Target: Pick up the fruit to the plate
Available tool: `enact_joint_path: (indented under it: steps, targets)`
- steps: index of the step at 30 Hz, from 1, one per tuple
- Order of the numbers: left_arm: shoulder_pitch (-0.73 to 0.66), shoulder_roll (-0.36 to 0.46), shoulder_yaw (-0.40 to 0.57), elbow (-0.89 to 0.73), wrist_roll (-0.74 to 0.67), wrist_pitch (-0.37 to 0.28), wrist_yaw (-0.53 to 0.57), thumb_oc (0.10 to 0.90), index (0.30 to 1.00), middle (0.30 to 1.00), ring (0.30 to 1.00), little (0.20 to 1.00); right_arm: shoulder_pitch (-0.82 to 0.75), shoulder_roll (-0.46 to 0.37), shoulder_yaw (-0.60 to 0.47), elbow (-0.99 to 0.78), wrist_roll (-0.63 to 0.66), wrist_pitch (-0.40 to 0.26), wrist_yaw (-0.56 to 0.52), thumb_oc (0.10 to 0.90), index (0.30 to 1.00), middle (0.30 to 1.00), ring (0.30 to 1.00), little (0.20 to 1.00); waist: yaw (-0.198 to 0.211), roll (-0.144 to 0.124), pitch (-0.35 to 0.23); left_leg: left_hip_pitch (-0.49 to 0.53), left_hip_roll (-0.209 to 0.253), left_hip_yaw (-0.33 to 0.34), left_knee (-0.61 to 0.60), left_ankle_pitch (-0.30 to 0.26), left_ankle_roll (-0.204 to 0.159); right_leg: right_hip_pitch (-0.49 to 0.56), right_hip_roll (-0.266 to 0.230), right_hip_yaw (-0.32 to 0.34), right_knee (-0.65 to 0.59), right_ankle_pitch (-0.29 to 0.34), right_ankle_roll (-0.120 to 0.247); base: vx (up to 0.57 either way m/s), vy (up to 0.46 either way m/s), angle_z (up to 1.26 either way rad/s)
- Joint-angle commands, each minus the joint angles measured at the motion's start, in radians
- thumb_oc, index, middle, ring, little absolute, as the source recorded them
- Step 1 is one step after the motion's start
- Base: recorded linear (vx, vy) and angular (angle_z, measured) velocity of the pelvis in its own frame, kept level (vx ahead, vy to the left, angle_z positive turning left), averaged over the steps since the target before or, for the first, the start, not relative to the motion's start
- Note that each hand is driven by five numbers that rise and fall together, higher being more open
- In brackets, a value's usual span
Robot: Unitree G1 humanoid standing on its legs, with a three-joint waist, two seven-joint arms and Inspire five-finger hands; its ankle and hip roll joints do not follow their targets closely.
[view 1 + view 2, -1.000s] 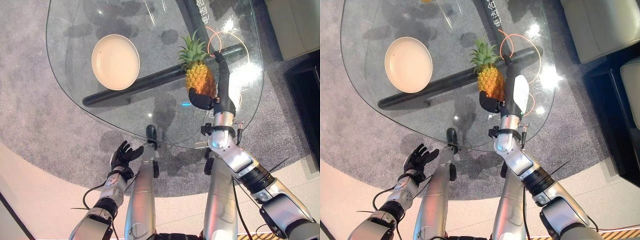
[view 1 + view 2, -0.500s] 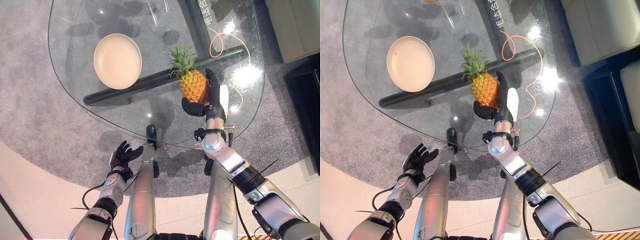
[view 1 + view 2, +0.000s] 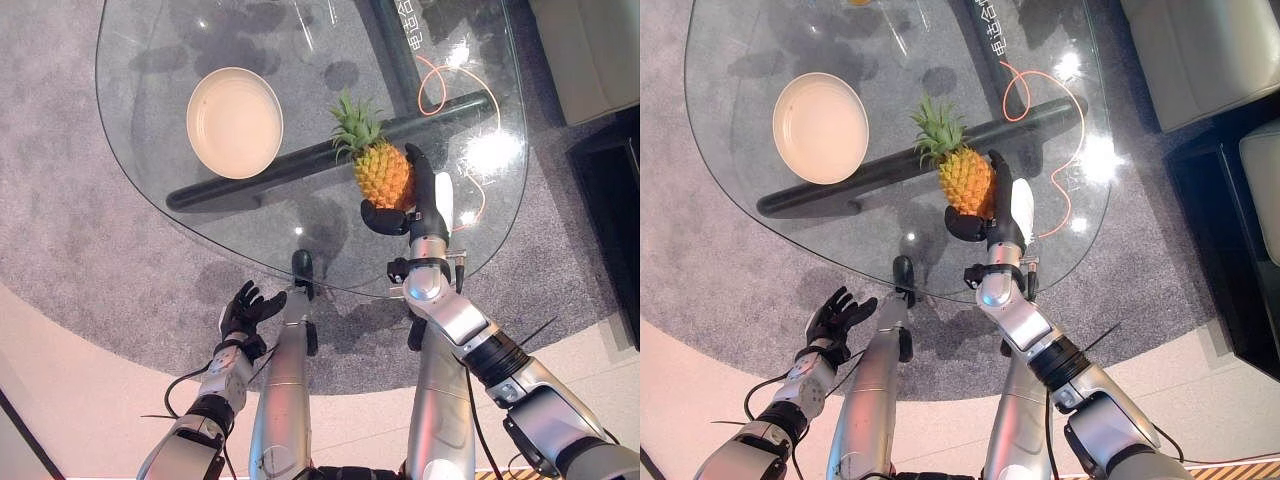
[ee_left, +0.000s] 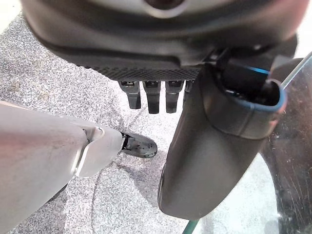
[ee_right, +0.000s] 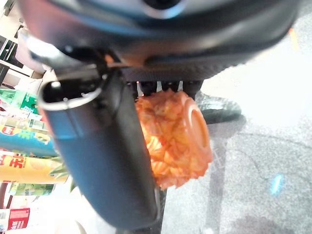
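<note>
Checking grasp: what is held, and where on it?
The right hand is open round the pineapple's lower body, not yet holding it, crown free. The left hand holds nothing.

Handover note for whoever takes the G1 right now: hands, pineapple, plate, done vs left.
Right hand: still open round the pineapple, thumb under its base, fingers up its right side; crown tilts up and to the left.
Left hand: open, idle, low beside the glass table on the robot's left, holding nothing.
Plate: empty, on the left part of the table, well apart from the pineapple.
Done: hand placed round the fruit.
Left: grasp it, carry it leftward over the table's dark crossbar, set it on the plate, release.
</note>
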Motion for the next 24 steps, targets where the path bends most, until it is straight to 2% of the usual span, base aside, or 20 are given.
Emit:
enact_joint_path:
  steps: [1,8,12,17,24]
  targets:
    - [0.005,0.030,-0.019,0.026,0.020,-0.028,0.026,0.800,0.900,0.900,0.900,0.900,-0.010,-0.023,-0.016,-0.014,-0.046,-0.003,-0.012,0.100,0.300,0.300,0.300,0.200,0.005,0.007,-0.019,-0.038,-0.017,0.043,0.121,-0.094,0.032,-0.011,-0.001,-0.090,-0.127,0.120,-0.010,0.00,0.000,0.00]
    - [0.006,0.028,-0.010,0.022,-0.013,-0.044,0.032,0.800,0.900,0.900,0.900,0.900,-0.015,-0.031,-0.023,-0.016,-0.064,-0.011,-0.020,0.100,0.300,0.300,0.300,0.200,0.004,0.010,-0.019,-0.032,-0.018,0.043,0.117,-0.093,0.033,-0.007,0.002,-0.086,-0.126,0.118,-0.010,0.00,0.000,0.00]
    - [0.009,0.028,0.024,-0.001,-0.107,-0.106,0.061,0.800,0.900,0.900,0.900,0.900,-0.015,-0.041,-0.032,-0.021,-0.089,-0.026,-0.037,0.100,0.300,0.300,0.300,0.200,0.005,0.012,-0.019,-0.026,-0.018,0.041,0.115,-0.095,0.032,-0.003,0.003,-0.083,-0.122,0.112,-0.010,0.00,0.000,0.00]
    - [-0.003,0.040,0.115,-0.069,-0.219,-0.202,0.136,0.800,0.900,0.900,0.900,0.900,-0.016,-0.044,-0.060,-0.021,-0.114,-0.046,-0.069,0.100,0.300,0.300,0.300,0.200,0.010,0.014,-0.019,-0.006,-0.021,0.033,0.114,-0.100,0.029,0.013,-0.002,-0.082,-0.113,0.101,-0.008,0.00,0.000,0.00]
    - [-0.041,0.057,0.183,-0.163,-0.210,-0.280,0.286,0.800,0.900,0.900,0.900,0.900,-0.017,-0.043,-0.099,-0.027,-0.140,-0.073,-0.115,0.100,0.300,0.300,0.300,0.200,0.011,0.013,-0.019,0.025,-0.026,0.031,0.104,-0.102,0.030,0.042,0.004,-0.081,-0.108,0.090,-0.010,-0.01,-0.004,0.01]
